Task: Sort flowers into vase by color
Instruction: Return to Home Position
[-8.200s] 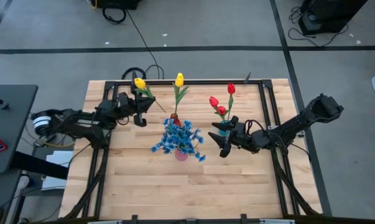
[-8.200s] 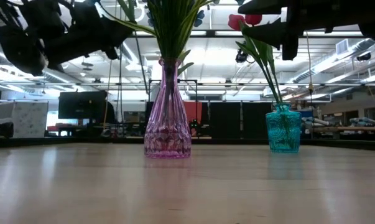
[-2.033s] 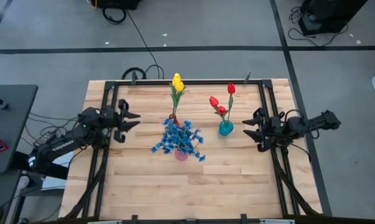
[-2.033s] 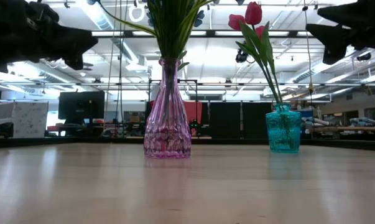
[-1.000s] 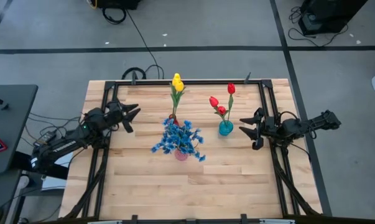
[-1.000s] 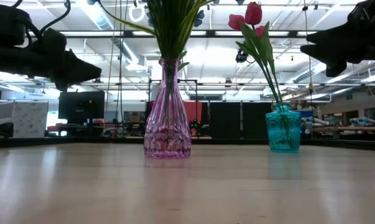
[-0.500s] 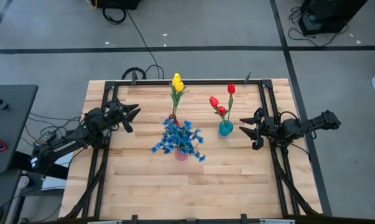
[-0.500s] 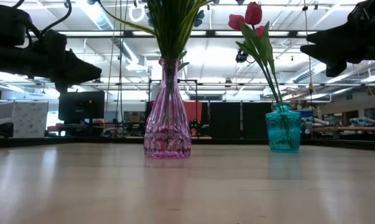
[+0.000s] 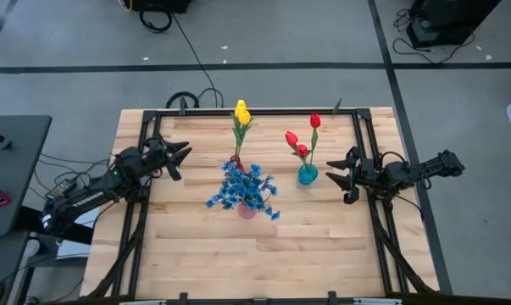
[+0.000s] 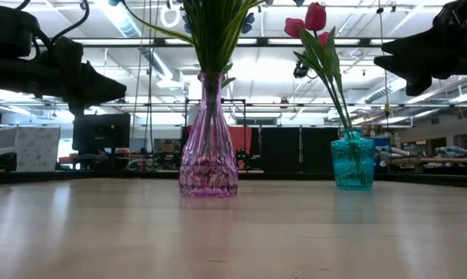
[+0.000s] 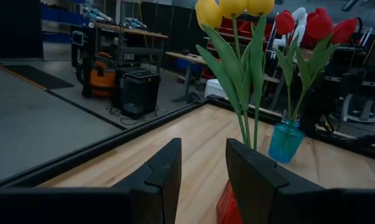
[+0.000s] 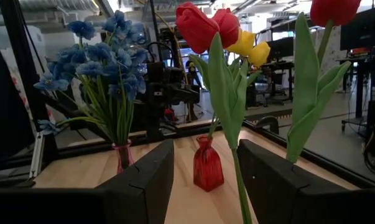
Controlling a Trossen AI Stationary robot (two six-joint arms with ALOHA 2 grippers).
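Flowers (image 9: 245, 191) stand sorted in the middle of the table (image 9: 323, 254); arms at its side edges.
High view — left gripper (image 9: 181, 161) and right gripper (image 9: 336, 180), fingers apart, with bare wood between each and the flowers. Low view — pink vase (image 10: 208, 147) and blue vase (image 10: 352, 163) upright, well apart.

Front vase (image 9: 247, 211) stood mid-table holding blossoms (image 9: 242, 188), rear vase (image 12: 207, 167) just behind it, third vase (image 9: 307, 175) toward right gripper (image 9: 337, 179), left gripper (image 9: 180, 160) opposite.
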